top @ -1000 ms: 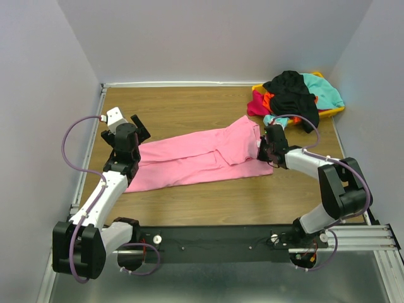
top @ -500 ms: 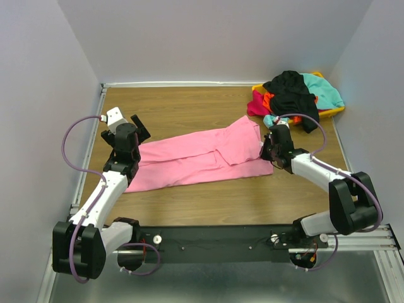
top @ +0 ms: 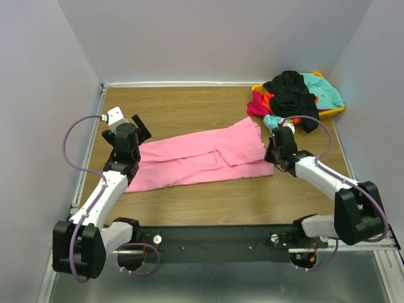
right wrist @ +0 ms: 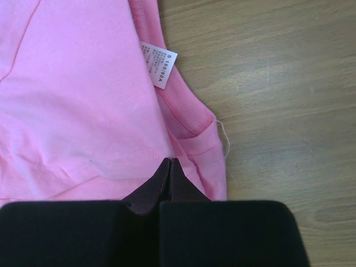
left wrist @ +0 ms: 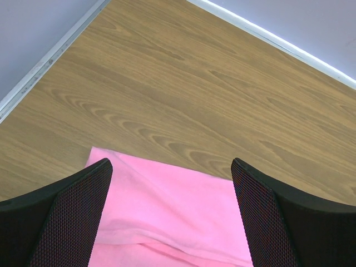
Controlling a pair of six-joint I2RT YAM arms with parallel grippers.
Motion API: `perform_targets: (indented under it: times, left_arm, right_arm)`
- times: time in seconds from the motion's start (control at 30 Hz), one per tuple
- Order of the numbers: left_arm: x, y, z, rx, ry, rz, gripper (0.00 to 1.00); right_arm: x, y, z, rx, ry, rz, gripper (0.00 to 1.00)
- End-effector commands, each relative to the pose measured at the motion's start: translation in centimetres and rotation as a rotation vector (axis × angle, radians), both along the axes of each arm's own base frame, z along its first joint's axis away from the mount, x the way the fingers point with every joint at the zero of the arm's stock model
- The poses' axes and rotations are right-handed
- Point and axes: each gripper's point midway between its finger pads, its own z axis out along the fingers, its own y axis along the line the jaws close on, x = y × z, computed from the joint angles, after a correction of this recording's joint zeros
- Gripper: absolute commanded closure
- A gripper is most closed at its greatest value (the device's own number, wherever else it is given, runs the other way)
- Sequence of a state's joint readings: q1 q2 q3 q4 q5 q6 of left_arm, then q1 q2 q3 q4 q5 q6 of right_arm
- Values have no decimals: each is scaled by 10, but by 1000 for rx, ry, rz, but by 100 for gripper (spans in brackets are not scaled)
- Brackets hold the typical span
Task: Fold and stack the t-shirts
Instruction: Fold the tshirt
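The pink t-shirt (top: 202,158) is lying flat in the middle of the table (top: 189,107), already narrowed into a long strip. Its long axis is running almost across the overhead view, from the lower left and rising a little toward the right.

Each arm is standing at its own end of this strip. The left gripper (top: 139,129) is hovering over the left end. In its wrist view (left wrist: 171,167) the fingers are spread wide, with the pink edge and bare wood showing between them, and they are holding nothing.

The right gripper (top: 270,148) is sitting at the right end, which is the neck end, because the white label (right wrist: 158,64) is showing there. In its wrist view (right wrist: 169,167) the fingers are pressed together, and the tips are at the neck edge. I cannot tell whether a fold of cloth is caught between them.

I am judging that the coming fold is going along the long axis, one end being carried over the other, so the right arm is nearer to the neck end and the left arm to the bottom end.

Farther away, in the upper right corner, the other t-shirts (top: 293,95) are waiting in a heap on the yellow bin (top: 334,112).
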State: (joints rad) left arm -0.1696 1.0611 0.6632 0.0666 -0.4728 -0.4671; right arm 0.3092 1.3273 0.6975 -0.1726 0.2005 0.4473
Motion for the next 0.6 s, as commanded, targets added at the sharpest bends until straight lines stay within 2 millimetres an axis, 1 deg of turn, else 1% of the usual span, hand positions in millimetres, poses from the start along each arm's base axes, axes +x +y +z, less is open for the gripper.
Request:
perform_targets:
  times: [0.0, 0.13, 0.2, 0.27, 0.3, 0.33, 0.37, 0.4, 0.43, 0.5, 0.53, 0.57]
  left_arm:
    - [4, -2, 3, -5, -18, -19, 5]
    - [2, -1, 3, -3, -18, -13, 5]
    - [2, -1, 3, -3, -18, -13, 5]
    - [3, -1, 4, -4, -20, -12, 5]
    - [3, -1, 3, -2, -17, -13, 5]
    - [3, -2, 3, -3, -17, -16, 5]
    - [3, -1, 2, -3, -15, -14, 4]
    - [3, -1, 2, -2, -14, -13, 4]
    - [3, -1, 2, 1, -12, -10, 4]
    - [3, 1, 1, 2, -11, -3, 4]
    - [3, 1, 1, 4, -9, -2, 4]
    - [3, 2, 2, 4, -11, 1, 4]
  right_arm:
    - [-15, -18, -15, -60, 62, -62, 99]
    - [-19, -30, -23, -114, 91, -104, 99]
    - [-19, -30, -23, -116, 94, -107, 99]
    - [-20, -29, -21, -113, 96, -100, 97]
    - [-17, -28, -16, -112, 86, -91, 91]
    - [-16, -27, -14, -109, 82, -86, 72]
    - [-15, -21, -9, -91, 67, -67, 63]
    - [-13, -16, -3, -89, 50, -49, 57]
    - [-10, -2, 6, -92, 12, -8, 51]
    - [-8, 21, 22, -84, -53, 68, 50]
    - [-8, 36, 29, -64, -78, 118, 50]
    - [-11, 65, 35, -6, -104, 217, 52]
